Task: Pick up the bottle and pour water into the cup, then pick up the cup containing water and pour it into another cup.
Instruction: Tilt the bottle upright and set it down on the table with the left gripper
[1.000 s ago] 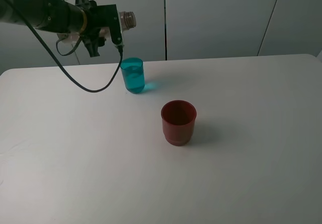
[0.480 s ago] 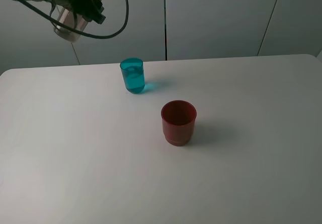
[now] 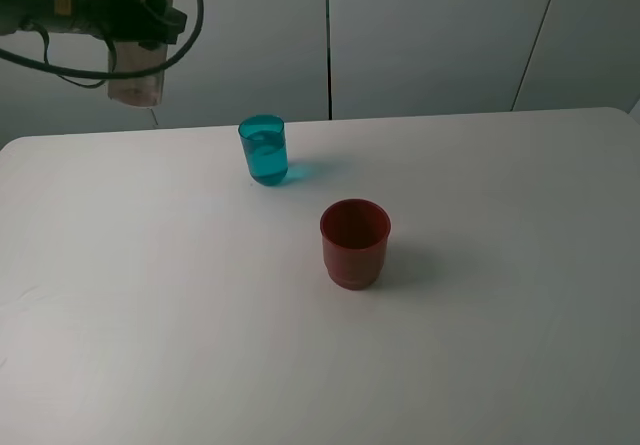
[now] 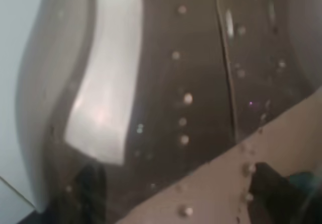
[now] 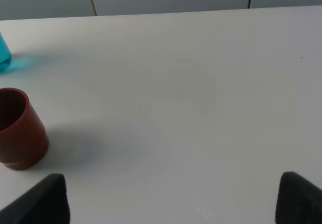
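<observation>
A plain white surface (image 3: 480, 345) is seen before pale grey wall panels (image 3: 430, 35). Water is visible in the teal cup (image 3: 264, 150), which stands towards the back of the surface, so the first pour is judged to be done. The red cup (image 3: 355, 243) stands nearer the front and to the right of the teal cup, apart from it, and nothing can be made out inside it. The second pour is therefore judged to be outstanding: the teal cup has yet to be lifted and emptied into the red cup.

The bottle (image 3: 138, 70) is held high above the back left corner of the surface, well apart from both cups, roughly upright with its base downward and its upper end cut off by the frame edge. It is clamped in the left gripper (image 3: 135, 17), whose jaws are closed tight on its body. In the left wrist view almost everything is filled by the bottle's smoky wall.

The right gripper (image 5: 171, 204) is held high over the right side of the surface, its jaws spread wide with nothing between them.
</observation>
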